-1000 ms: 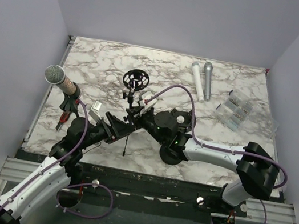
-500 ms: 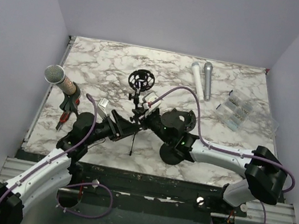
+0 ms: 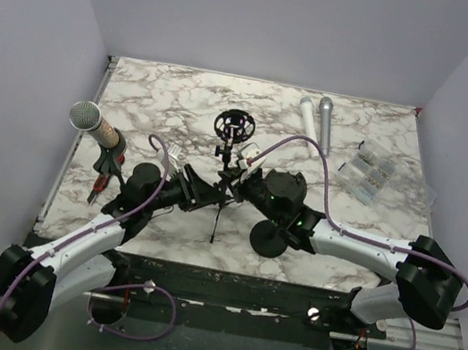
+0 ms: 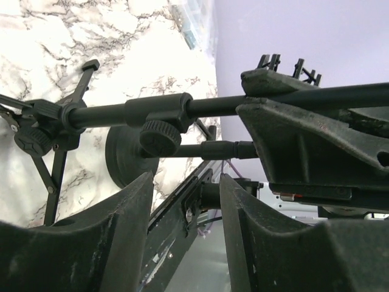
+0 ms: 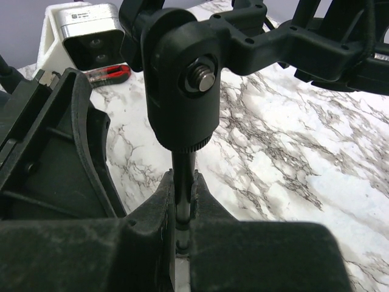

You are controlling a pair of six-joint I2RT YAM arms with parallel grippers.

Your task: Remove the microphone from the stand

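One marble table (image 3: 166, 95) carries everything. Near its middle is a black, ring-topped tripod stand (image 3: 234, 127). At the left edge the microphone (image 3: 90, 118), with a silver mesh head and tan body, sits tilted in its small clip stand (image 3: 106, 172). The right gripper (image 5: 182, 194) is clamped tight on the tripod's thin pole. The left gripper (image 4: 185, 182) is closing just short of that pole, holding nothing.
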